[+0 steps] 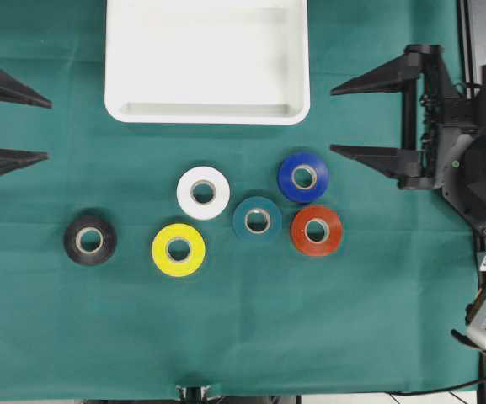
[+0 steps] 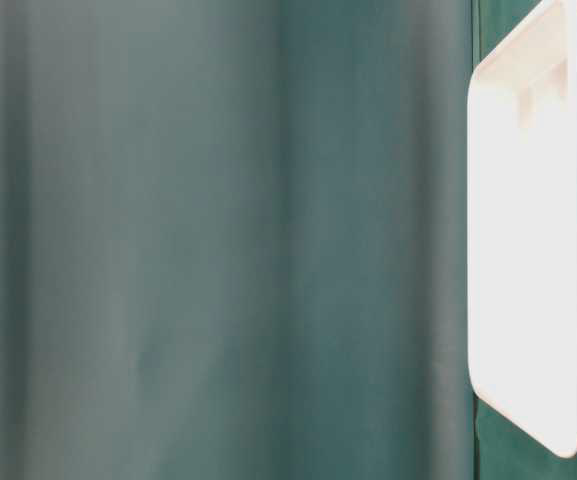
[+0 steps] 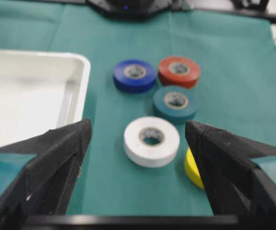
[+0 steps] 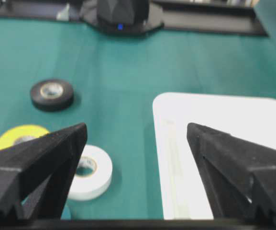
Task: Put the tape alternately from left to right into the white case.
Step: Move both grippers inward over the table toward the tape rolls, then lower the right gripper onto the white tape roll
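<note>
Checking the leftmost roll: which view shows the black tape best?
The overhead view: the black tape lies whole and sharp, apart from the other rolls. The right wrist view shows it smaller and softer. The left wrist and table-level views do not show it.

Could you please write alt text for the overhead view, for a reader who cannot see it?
Six tape rolls lie flat on a green cloth below an empty white case: black, yellow, white, teal, blue and orange-red. The open left gripper and right gripper sit at the edges, holding nothing.
</note>
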Robot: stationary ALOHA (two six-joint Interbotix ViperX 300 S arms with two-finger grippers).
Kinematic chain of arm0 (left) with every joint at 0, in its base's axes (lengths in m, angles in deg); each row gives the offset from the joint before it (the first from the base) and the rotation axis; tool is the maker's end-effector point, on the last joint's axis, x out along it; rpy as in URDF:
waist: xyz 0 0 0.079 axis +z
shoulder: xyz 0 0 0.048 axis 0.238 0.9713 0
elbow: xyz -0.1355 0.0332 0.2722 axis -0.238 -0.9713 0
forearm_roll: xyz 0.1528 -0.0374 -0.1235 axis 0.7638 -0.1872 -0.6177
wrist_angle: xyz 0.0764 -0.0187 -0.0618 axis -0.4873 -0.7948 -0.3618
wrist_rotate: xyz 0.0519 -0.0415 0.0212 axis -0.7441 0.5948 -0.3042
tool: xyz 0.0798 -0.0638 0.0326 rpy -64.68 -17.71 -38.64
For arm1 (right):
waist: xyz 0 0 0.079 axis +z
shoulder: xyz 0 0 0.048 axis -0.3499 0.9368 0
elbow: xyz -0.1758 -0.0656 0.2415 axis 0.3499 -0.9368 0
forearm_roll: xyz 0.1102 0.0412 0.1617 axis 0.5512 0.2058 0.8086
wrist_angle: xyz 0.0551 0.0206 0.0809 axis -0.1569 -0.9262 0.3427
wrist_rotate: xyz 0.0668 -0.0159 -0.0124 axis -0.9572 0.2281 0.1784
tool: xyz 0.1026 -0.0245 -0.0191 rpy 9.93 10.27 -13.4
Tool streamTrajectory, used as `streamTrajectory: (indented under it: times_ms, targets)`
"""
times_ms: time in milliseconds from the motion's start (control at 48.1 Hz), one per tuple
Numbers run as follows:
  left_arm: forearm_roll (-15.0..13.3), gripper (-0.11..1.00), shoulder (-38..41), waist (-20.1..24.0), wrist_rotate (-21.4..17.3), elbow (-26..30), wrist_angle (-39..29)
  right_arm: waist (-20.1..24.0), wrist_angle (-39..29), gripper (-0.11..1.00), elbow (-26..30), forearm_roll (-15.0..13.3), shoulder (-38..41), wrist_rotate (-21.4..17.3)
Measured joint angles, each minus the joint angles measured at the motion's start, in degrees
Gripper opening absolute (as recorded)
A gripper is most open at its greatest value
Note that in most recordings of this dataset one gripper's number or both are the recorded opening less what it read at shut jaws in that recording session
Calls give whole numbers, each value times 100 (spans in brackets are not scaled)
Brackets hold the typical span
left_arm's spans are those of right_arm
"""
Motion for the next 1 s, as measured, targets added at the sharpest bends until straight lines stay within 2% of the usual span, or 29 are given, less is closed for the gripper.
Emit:
streamTrajectory:
  times_ms: [520,998]
  targets:
    - [0,92,1415,0,0,598,-563,-9,-299,81,475,0,1178,-9]
    - [0,92,2294,0,9,967,-615,114,-369,81,923,0,2241,-9]
